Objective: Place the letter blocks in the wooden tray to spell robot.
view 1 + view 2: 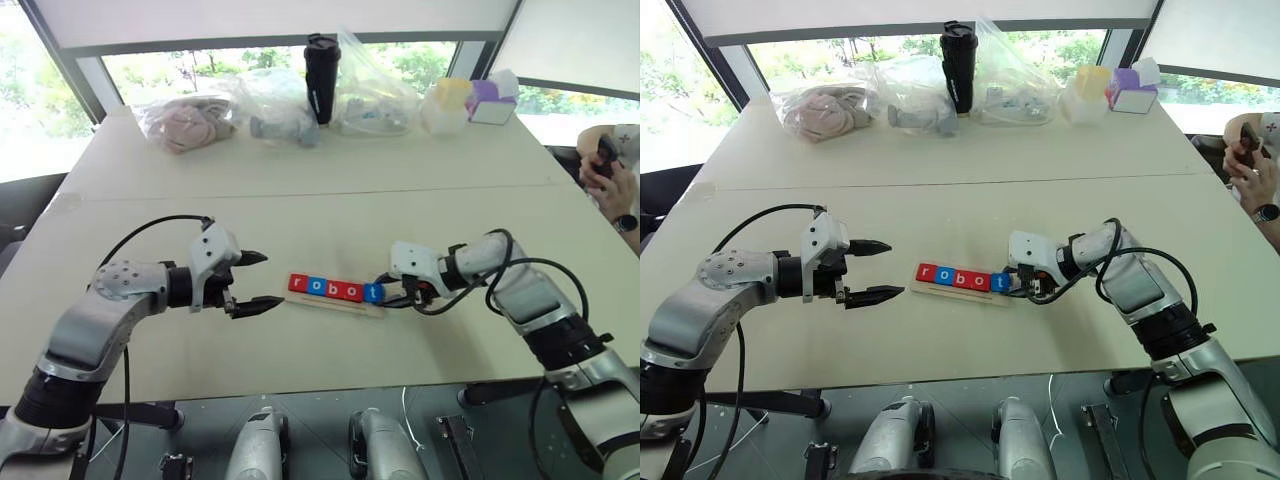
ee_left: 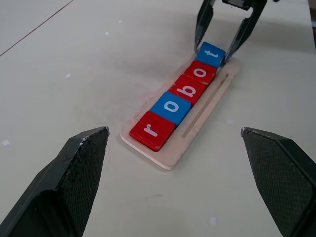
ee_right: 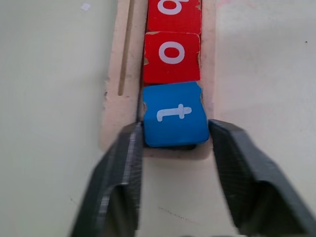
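- Letter blocks (image 2: 180, 101) fill the wooden tray (image 2: 197, 121) near the table's (image 1: 300, 190) front edge, in the order red r, blue o, red b, red o, blue t.
- Right wrist view adds that the right gripper (image 3: 174, 148) straddles the blue t block (image 3: 174, 114); both fingers touch its sides.
- Left gripper (image 1: 256, 282) hangs spread wide just beside the tray's r end, holding nothing.
- Farther back stand plastic bags (image 1: 270, 105) and a black bottle (image 1: 321, 78).
- At the far right, a person's hands (image 1: 612, 175) hold a dark object.
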Available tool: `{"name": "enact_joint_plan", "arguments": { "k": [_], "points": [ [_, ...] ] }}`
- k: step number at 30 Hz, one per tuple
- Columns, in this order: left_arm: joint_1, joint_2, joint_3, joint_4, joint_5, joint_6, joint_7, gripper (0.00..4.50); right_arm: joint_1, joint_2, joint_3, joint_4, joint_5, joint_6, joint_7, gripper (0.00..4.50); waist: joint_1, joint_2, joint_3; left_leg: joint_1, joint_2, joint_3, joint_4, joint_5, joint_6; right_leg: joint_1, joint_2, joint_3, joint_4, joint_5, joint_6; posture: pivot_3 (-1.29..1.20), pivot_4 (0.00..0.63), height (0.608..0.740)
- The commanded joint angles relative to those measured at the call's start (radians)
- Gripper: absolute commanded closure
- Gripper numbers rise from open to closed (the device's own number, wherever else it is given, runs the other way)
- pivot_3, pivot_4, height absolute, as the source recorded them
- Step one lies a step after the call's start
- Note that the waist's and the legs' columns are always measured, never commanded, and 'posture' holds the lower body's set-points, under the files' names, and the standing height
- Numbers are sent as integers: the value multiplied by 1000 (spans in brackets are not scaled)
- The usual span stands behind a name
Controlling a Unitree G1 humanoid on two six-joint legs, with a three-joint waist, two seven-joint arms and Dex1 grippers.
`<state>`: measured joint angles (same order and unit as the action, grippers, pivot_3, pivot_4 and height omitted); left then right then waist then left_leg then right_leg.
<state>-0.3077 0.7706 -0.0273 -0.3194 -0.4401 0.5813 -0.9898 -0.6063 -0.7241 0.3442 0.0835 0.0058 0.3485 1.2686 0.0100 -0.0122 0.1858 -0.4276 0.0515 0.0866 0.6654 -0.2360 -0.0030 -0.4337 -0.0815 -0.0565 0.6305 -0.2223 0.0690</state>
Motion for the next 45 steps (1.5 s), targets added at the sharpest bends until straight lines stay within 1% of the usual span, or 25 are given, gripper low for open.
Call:
{"name": "enact_joint_plan", "arguments": {
  "k": [1,2,11,18,19,23,28,35,40,45],
  "points": [
    [-4,-4,-3,-13,7,-20,4,0,-30,7,-21,-3,12,3,-4,367,0,0,0,0,0,0,0,0,0,0,0,0,0,0,0,0,150,740],
    [-4,-5,-2,-12,8,-22,4,0,-32,8,-22,-2,13,3,-4,42,0,0,0,0,0,0,0,0,0,0,0,0,0,0,0,0,150,740],
    [-5,-14,-5,-6,20,-26,4,0,-79,23,-94,32,66,29,-34,42,0,0,0,0,0,0,0,0,0,0,0,0,0,0,0,0,150,740],
    [-12,-15,-7,7,26,-33,-1,0,-45,10,-121,-34,114,62,-11,42,1,0,0,0,0,0,0,0,0,0,0,0,0,0,0,0,150,740],
    [-12,-14,-7,8,26,-34,-1,0,-40,12,-131,-46,126,76,-16,42,0,0,0,0,0,0,0,0,0,0,0,0,0,0,0,0,150,740],
    [-9,-12,-5,8,24,-35,0,0,-12,11,-170,-39,102,64,-113,42,0,0,0,0,0,0,0,0,0,0,0,0,0,0,0,0,150,740],
    [-14,-15,-8,10,23,-33,-1,0,42,-17,-150,-21,41,3,-167,42,2,0,0,0,0,0,0,0,0,0,0,0,0,0,0,0,150,740],
    [-26,-15,-13,20,25,-37,-8,0,92,-18,-119,-54,30,-12,-164,42,-5,0,0,0,0,0,0,0,0,0,0,0,0,0,0,0,150,740],
    [-25,-13,-12,19,26,-36,-8,0,83,7,-150,-75,61,8,-184,42,-5,0,0,0,0,0,0,0,0,0,0,0,0,0,0,0,150,740],
    [-23,-17,-13,21,27,-39,-7,0,72,1,-157,-60,55,-10,-200,42,-1,0,0,0,0,0,0,0,0,0,0,0,0,0,0,0,150,740]
  ]
}}
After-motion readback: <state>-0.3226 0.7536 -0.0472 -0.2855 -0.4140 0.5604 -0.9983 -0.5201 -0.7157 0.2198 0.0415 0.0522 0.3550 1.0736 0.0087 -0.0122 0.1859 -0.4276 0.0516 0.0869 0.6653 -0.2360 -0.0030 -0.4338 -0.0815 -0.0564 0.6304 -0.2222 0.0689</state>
